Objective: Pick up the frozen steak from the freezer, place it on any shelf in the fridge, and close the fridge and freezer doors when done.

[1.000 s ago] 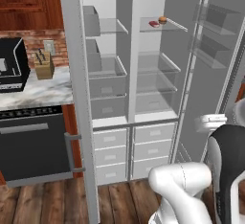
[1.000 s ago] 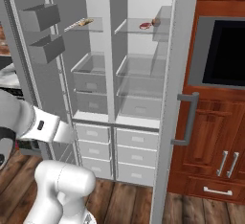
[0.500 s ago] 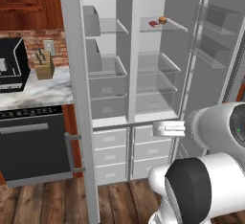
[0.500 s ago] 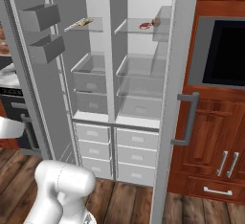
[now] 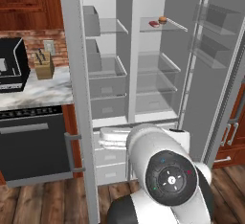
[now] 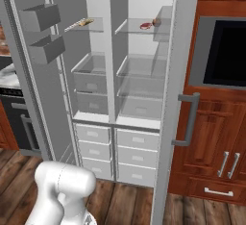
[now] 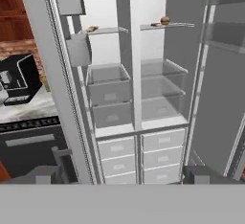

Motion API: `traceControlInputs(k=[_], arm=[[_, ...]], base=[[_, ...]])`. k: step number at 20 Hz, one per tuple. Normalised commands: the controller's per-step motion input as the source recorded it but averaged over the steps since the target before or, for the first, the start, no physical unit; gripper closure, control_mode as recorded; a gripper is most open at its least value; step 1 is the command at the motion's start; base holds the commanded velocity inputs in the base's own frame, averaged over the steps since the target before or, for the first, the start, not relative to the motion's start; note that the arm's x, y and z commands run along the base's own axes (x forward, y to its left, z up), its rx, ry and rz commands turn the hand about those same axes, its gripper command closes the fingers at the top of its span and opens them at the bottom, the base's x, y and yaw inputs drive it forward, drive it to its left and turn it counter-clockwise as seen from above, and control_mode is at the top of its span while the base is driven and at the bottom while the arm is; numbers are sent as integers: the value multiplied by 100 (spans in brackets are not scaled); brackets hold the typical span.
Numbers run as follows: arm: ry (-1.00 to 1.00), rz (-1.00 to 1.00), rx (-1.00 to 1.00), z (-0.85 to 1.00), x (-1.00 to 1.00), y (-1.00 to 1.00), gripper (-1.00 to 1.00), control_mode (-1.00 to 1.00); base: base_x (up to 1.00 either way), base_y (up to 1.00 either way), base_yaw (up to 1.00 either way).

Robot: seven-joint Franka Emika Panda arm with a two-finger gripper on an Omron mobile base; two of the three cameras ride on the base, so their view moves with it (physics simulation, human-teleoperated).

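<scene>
The frozen steak point(image 5: 154, 24) point(image 6: 145, 26) is a small dark-red slab. It lies on the top glass shelf point(image 5: 170, 25) of the fridge point(image 6: 139, 75), the wider right compartment, beside an orange-brown ball point(image 5: 162, 20). The freezer point(image 5: 107, 74), the narrower left compartment, has a tan item point(image 6: 79, 24) on its top shelf. Both doors stand wide open: the freezer door point(image 5: 76, 98) at left and the fridge door point(image 5: 215, 74) at right. My gripper point(image 7: 125, 175) is open and empty. It sits low in front of the unit and faces the drawers, far below the steak point(image 7: 155, 25).
A black oven point(image 5: 33, 146) sits under a marble counter point(image 5: 33, 91) left of the freezer door, with a knife block point(image 5: 44, 67) on top. A wall oven point(image 6: 223, 51) and wooden cabinets point(image 6: 211, 142) stand right of the fridge door. Grey drawers point(image 6: 137, 156) fill the unit's base.
The arm has swung from the lower right across to the left, in front of the drawers. The jaws stayed open. The steak and both doors have not moved.
</scene>
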Motion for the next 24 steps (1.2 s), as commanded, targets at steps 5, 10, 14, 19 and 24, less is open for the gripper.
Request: traceControlInputs(k=[5,10,14,19,24], arm=[[-15,-9,0,-12,36,100,-100,-100],[-7,-27,0,-15,80,100,-100,-100],[-1,-30,0,-14,87,87,-100,-100],[-1,-22,-3,-15,72,36,-100,-100],[0,-14,-4,-21,69,12,-100,-100]], base=[[0,0,0],[0,0,0],[0,0,0],[0,0,0],[0,0,0]])
